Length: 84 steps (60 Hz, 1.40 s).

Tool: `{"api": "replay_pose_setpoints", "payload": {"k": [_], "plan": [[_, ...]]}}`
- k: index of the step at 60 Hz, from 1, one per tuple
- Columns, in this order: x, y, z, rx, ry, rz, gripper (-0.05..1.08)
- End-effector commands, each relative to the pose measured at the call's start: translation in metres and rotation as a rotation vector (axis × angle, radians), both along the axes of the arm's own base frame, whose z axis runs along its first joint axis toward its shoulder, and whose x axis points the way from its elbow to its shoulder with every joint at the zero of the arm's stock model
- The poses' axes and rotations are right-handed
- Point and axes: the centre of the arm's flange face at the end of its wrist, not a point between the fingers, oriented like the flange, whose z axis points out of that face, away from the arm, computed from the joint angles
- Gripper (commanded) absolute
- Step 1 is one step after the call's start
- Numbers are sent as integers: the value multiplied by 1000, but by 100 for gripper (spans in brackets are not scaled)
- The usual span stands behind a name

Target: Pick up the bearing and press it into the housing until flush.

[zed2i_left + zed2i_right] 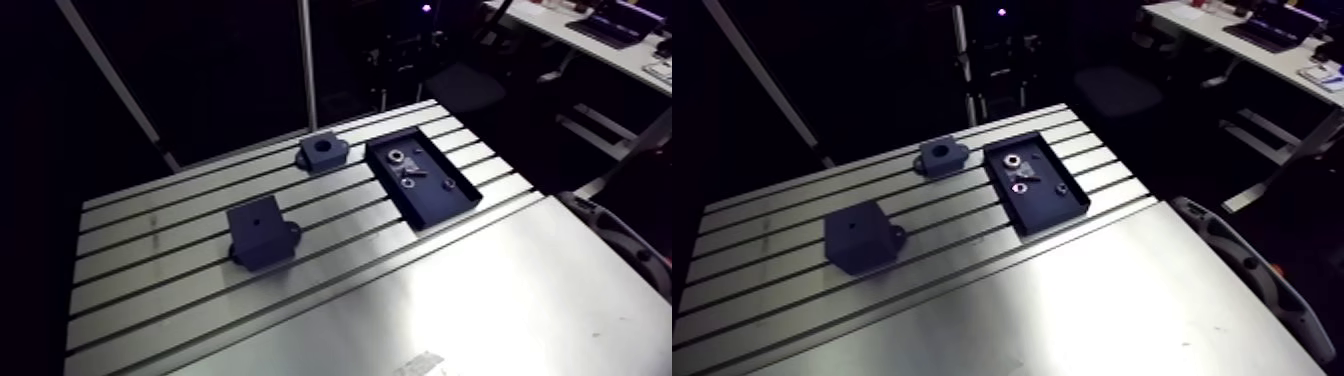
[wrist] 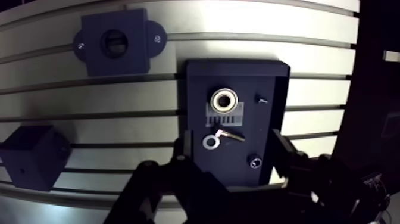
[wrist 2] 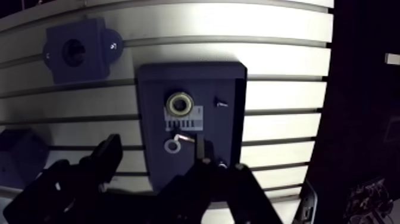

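While the tool (image 2: pixel 231 144) hovers, fingers (image 2: pixel 280 150) spread, bearing (image 2: pixel 224 99) just ahead, in tray (image 2: pixel 196 70).

Off-task bits: tray, loose hardware, spare block, table.
I see a black tray (image 2: pixel 196 77) lying on the slotted table (image 2: pixel 321 89), just ahead of the gripper (image 2: pixel 231 143) and partly under it. Between its fingers (image 2: pixel 184 152), on the tray floor, a silver washer (image 2: pixel 209 142) lies just beside a short bolt (image 2: pixel 231 134). A pale barred label (image 2: pixel 226 116) sits just ahead of them. A small dark screw (image 2: pixel 262 98) lies farther ahead, and a dark round piece (image 2: pixel 255 161) that I can't identify rests beside one finger. Off to the gripper's side, well apart from the tray, a dark block (image 2: pixel 33 156) with a small hole stands on the table.
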Motion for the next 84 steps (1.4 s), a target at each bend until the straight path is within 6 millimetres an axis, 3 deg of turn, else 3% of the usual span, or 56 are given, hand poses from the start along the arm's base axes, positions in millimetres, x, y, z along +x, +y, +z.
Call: {"api": "replay_pose_setpoints", "payload": {"k": [1,52,84], "plan": [[-1,0,-18,-3,-6,-1,29],[12,0,-60,0,-13,-6,40],[20,19,-75,-10,-25,-35,41]]}}
